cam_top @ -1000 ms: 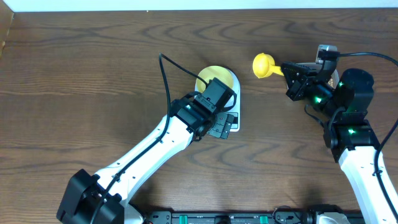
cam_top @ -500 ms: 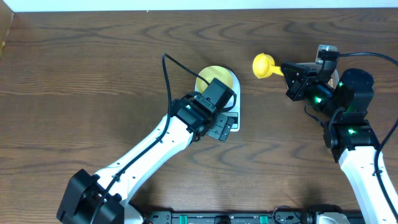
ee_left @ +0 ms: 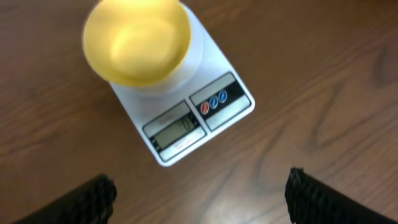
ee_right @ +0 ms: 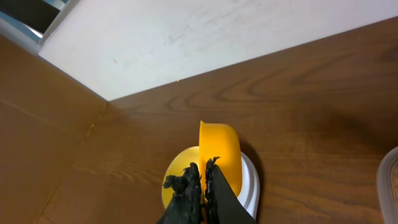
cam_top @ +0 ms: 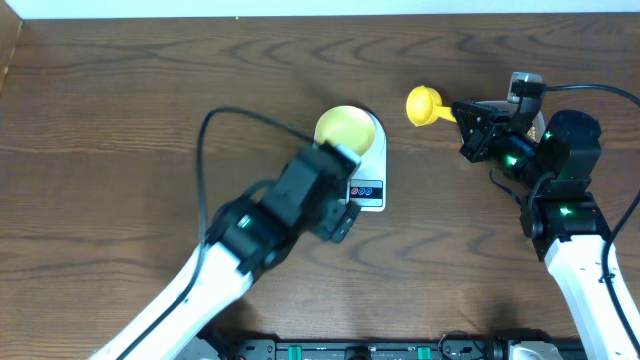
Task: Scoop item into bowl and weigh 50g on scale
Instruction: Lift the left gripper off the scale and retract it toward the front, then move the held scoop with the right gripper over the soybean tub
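The left arm (cam_top: 235, 245) reaches from the table's near edge, left of centre, up and rightward to the middle, and it is blurred in the overhead view; its wrist hangs above the near end of the flat white digital kitchen scale (ee_left: 214, 71); the left gripper (ee_left: 200, 190) points down at the dark brown wooden table (cam_top: 120, 120), its jaws spread wide, the two black fingertips (ee_left: 93, 196) in the lower corners of the wrist view with nothing between them; beyond them lies the scale, set at a slant, with its grey display (ee_left: 174, 127) and small round buttons (ee_left: 213, 102) nearest the gripper; the small round pale yellow bowl (ee_left: 137, 78) stands on the scale's platform at the far end; its inside shows plain yellow, too soft in focus to tell more.

The right arm (cam_top: 570, 215) rises from the near right edge, bends at a raised elbow and stretches leftward; the right gripper (cam_top: 462, 112) has its jaws pinched tight on the handle of a bright yellow plastic scoop (cam_top: 424, 104), whose cup sticks out to the left, well to the right of the bowl and clear of the scale; in the right wrist view the scoop stands on edge just past the closed black fingers (ee_right: 186, 186); the rim of a clear plastic tub (ee_right: 388, 180) shows at that view's right edge.
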Available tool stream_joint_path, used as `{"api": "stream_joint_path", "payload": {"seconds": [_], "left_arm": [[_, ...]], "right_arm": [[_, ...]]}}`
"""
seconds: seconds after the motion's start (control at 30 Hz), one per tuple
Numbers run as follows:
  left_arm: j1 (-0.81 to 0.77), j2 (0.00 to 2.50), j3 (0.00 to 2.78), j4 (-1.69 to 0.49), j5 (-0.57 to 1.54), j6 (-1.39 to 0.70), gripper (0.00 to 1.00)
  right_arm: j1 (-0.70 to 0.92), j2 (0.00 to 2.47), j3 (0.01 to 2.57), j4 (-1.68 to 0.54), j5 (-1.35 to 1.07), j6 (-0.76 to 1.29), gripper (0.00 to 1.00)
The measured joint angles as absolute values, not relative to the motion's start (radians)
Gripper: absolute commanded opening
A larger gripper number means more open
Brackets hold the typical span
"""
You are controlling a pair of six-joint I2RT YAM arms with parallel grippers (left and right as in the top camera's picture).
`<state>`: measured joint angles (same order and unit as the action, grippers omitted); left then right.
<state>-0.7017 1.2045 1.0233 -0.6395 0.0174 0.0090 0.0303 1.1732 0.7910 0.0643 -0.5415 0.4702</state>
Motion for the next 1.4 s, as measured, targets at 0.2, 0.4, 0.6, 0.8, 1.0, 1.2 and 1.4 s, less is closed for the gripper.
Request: {"api": "stream_joint_path", "payload": {"seconds": [0.2,0.4,0.6,0.8,1.0,1.2,1.4], "left_arm": [[-0.656,1.021,0.871,-0.569,0.020,0.019,0.89],[-0.564,0.991,0.870,-0.579,0.057,0.031,0.89],[-0.506,1.088,0.870,-0.567,0.154,0.052,0.89],[-0.505,1.112,0.870,-0.558,0.219,0.089,0.89],[-0.505,1.113,0.870,-0.557,0.224,0.105,0.89],[-0.505,1.113,0.870,-0.546,0.149,0.076,0.89],[-0.505,1.117,0.870,-0.541,0.120,0.052,0.89]], "right_arm": [[0.030,1.173,0.791,0.064,-0.542,0.470,0.01],[0.030,1.173,0.791,0.064,-0.542,0.470,0.01],[0.030,1.173,0.791,0.064,-0.542,0.470,0.01],[0.030,1.173,0.791,0.064,-0.542,0.470,0.01],[0.030,1.173,0.791,0.065,-0.542,0.470,0.01],[0.030,1.173,0.791,0.067,-0.542,0.470,0.01],[0.030,1.173,0.791,0.068,-0.542,0.470,0.01]]}}
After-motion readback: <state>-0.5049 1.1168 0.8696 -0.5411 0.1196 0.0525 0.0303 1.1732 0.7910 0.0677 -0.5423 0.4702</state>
